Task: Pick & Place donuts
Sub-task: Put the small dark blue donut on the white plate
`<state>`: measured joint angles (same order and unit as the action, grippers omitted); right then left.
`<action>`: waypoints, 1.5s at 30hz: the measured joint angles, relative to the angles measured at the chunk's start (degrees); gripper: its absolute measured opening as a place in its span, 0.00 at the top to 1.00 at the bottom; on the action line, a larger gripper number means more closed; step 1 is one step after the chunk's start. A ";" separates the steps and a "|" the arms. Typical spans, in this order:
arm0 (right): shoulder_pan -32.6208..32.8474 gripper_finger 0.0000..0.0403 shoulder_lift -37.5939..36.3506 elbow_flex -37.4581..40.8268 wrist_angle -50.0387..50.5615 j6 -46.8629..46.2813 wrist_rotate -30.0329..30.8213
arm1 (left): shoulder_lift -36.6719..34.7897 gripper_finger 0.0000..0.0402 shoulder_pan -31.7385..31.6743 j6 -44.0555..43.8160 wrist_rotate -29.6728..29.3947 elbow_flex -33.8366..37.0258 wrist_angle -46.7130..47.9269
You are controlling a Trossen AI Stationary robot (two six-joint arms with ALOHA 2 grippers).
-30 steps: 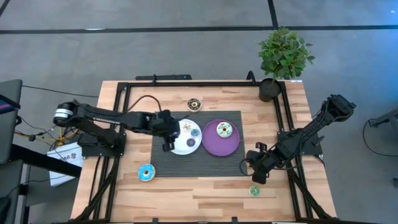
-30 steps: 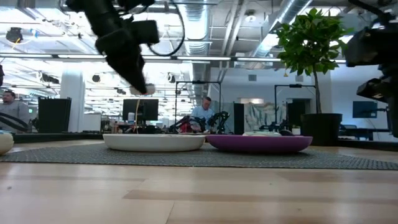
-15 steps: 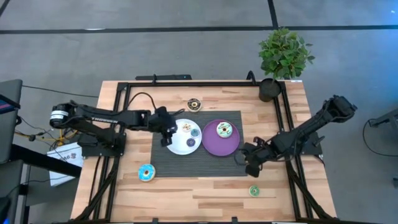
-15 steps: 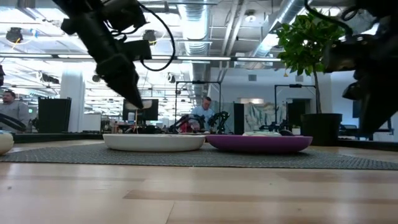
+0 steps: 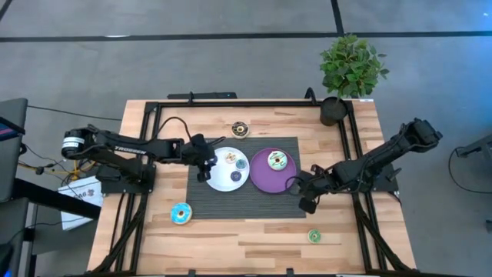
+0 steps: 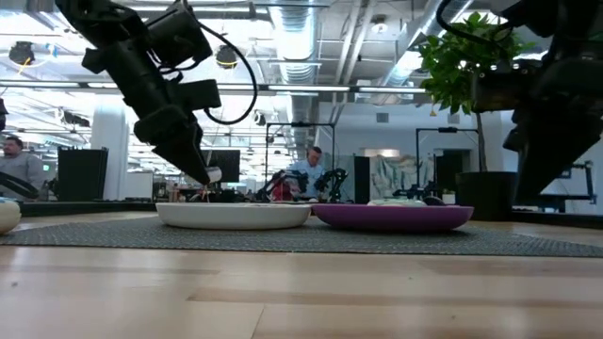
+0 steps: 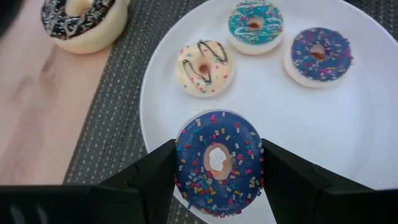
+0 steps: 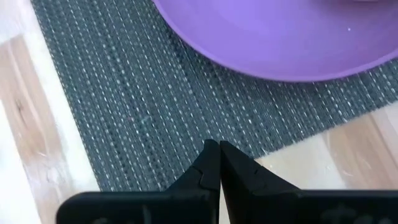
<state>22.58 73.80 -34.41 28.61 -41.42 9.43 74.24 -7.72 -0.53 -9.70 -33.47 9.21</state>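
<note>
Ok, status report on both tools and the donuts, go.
Left tool shut on blue sprinkled donut over white plate edge. Right tool shut, empty, beside purple plate. Nothing in the way.

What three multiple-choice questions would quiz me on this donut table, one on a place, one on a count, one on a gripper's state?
1. The brown-iced ring donut lies:
A. on the dark mat
B. on the bare wooden table
C. in a gripper

2. Donuts on the round purple plate:
A. one
B. three
C. none

3. The left gripper is:
A. open
B. shut and empty
C. shut on a dark blue sprinkled donut

Answers:
1 B: it sits on wood beyond the mat.
2 A: only a green-and-white donut is there.
3 C: its fingers press that donut's sides.
</note>
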 joint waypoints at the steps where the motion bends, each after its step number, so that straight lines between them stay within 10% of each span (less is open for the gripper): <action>1: -0.13 1.00 0.00 0.00 -0.45 0.10 0.00 | 0.00 0.49 -0.16 -0.02 -0.01 0.00 -0.11; 22: -0.23 1.00 0.00 0.00 -4.19 0.93 -0.27 | 17.81 0.49 -0.91 -0.67 0.95 -10.16 4.20; 45: -0.23 1.00 0.00 0.00 -5.04 0.87 -0.40 | 18.45 0.33 -1.06 1.22 1.35 -10.78 4.66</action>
<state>22.35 73.80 -34.41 23.57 -40.56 9.04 92.68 -8.78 0.69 -8.35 -44.25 13.87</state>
